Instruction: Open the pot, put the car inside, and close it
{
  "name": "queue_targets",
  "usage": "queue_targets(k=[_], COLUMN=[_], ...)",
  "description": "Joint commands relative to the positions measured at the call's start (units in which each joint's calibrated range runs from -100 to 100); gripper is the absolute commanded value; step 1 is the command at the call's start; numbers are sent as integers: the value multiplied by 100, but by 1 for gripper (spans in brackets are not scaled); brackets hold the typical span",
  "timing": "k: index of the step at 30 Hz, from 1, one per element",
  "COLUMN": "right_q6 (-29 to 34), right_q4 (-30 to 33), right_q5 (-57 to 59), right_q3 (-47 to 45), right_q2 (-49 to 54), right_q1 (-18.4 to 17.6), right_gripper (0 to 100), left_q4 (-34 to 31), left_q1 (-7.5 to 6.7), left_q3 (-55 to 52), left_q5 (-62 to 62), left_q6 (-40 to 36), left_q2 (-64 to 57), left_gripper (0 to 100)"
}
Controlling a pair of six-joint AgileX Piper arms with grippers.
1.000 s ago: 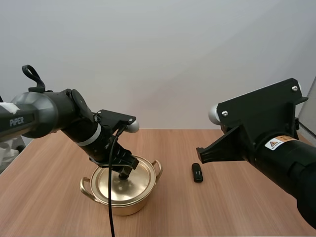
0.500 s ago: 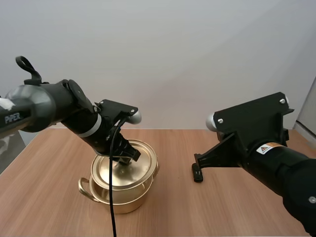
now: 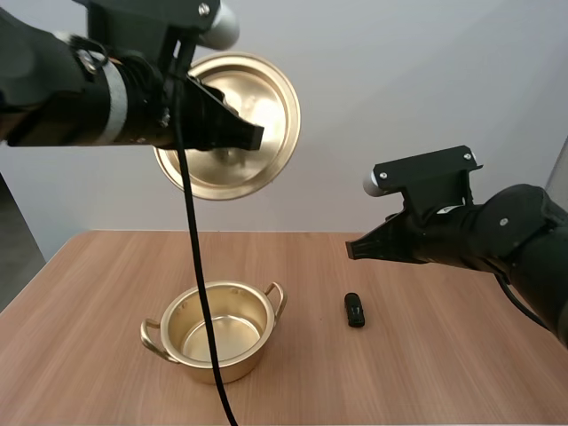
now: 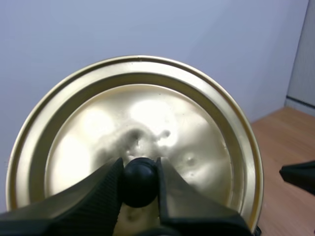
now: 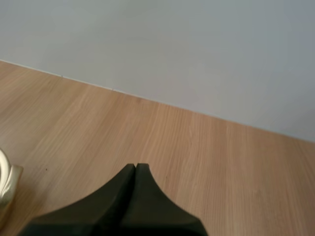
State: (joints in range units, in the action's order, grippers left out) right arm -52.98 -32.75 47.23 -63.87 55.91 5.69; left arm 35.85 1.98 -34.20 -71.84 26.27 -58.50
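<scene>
Two hands in play: left hand (image 3: 241,133) is clamped on the black knob (image 4: 139,181) of the gold lid (image 3: 266,89) and holds it high above the surface (image 3: 426,355), tilted so its face turns toward the camera. Right hand (image 3: 352,251) is closed on nothing, fingers pressed into one wedge, hovering above the wood a little up from the car (image 3: 355,310). Car is a small black oblong lying flat on the surface, just right of the pot (image 3: 248,359) but not touching it; detail too small to make out. Likely light, hard and a bit slick, so it could skate or flip if nudged. Best hold looks like a pinch across the narrow sides at mid-length, and the fingers have to part first. Pot sits open, upright, two side handles, inside bare and shiny, nothing in it. Thin metal, probably light, so it may slide if bumped during the drop. Lid is thin, stiff and smooth and is held by the knob alone, so it may swing. Wide mouth, plenty of room for the car.
</scene>
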Motion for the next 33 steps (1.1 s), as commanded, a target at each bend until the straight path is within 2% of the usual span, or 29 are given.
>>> queue_targets(k=[1,2,5,7,8,12,22,33], right_q6=[-91,-101,-101,-101,-101,-113,-1004,-1120], right_q4=[-10,-10,-26,-37,-37,-97,-1050,-1052], right_q5=[213,271,234,99,53,-50,42,-53], right_q3=[177,232,266,266,266,266,266,341], right_q2=[-2269,-2458,-2800,-2918,-2974,-3000,-3030,-3941], right_q1=[3,3,3,3,3,3,3,3], right_gripper=[0,5,48,66,70,69,69,69], left_q4=[-8,-8,125,232,272,378,421,429], left_q1=[100,160,308,342,351,350,350,350], left_q3=[134,184,212,212,212,212,212,212], left_q5=[14,34,158,156,174,174,156,42], left_q6=[-7,-7,-7,-7,-7,-7,-7,13], left_q2=[-538,-538,-538,-538,-538,-514,-510,-510], left_gripper=[0,0,0,0,0,0,0,0])
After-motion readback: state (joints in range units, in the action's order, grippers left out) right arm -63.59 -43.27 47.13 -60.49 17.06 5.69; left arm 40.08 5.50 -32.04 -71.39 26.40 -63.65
